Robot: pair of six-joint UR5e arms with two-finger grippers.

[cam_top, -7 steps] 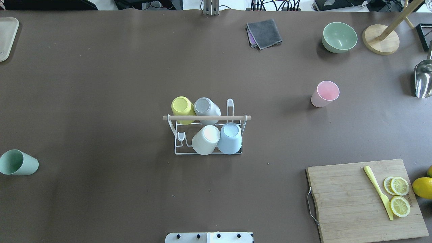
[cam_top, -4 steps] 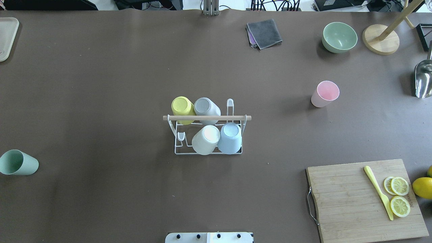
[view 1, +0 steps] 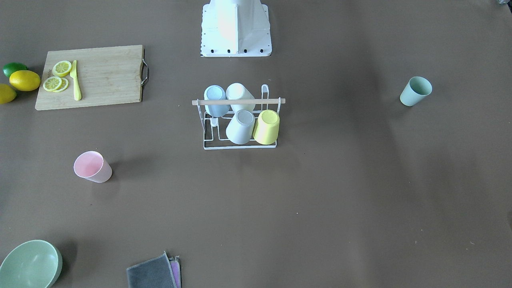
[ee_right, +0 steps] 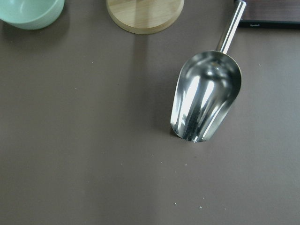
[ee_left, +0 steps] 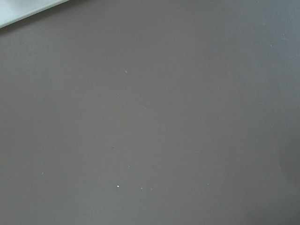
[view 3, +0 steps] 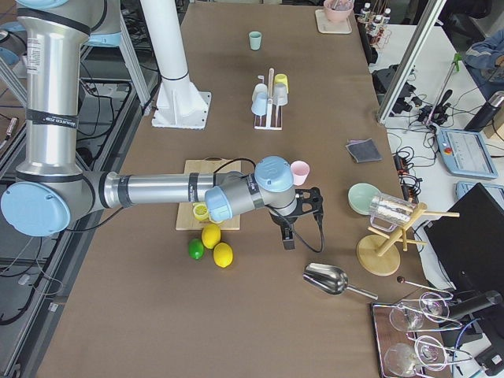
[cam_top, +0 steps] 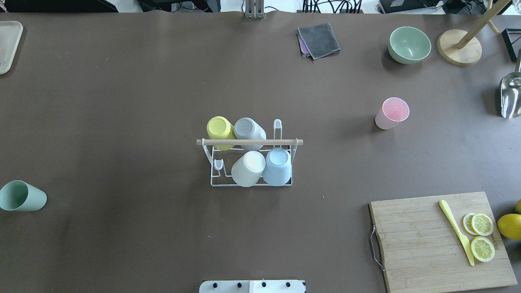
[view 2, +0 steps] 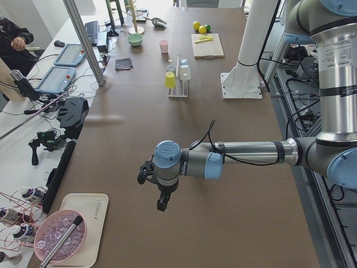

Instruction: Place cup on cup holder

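The cup holder (cam_top: 285, 142), a white wire rack with a wooden rod, stands mid-table and also shows in the front view (view 1: 240, 102). It holds a yellow cup (cam_top: 220, 128), a grey cup (cam_top: 246, 129), a white cup (cam_top: 249, 167) and a light blue cup (cam_top: 277, 165), all upside down. A pink cup (cam_top: 391, 113) stands loose to its right. A green cup (cam_top: 22, 196) stands at the far left. My left gripper (view 2: 162, 202) hangs over bare table, far from the rack. My right gripper (view 3: 287, 236) hangs just past the pink cup (view 3: 300, 171). I cannot tell whether either is open or shut.
A cutting board (cam_top: 439, 240) with lemon slices and a yellow knife lies front right, with lemons beside it. A green bowl (cam_top: 409, 44), a folded grey cloth (cam_top: 319, 40), a wooden stand (cam_top: 459, 48) and a metal scoop (ee_right: 206, 101) lie along the far right. A tray (cam_top: 6, 44) sits far left.
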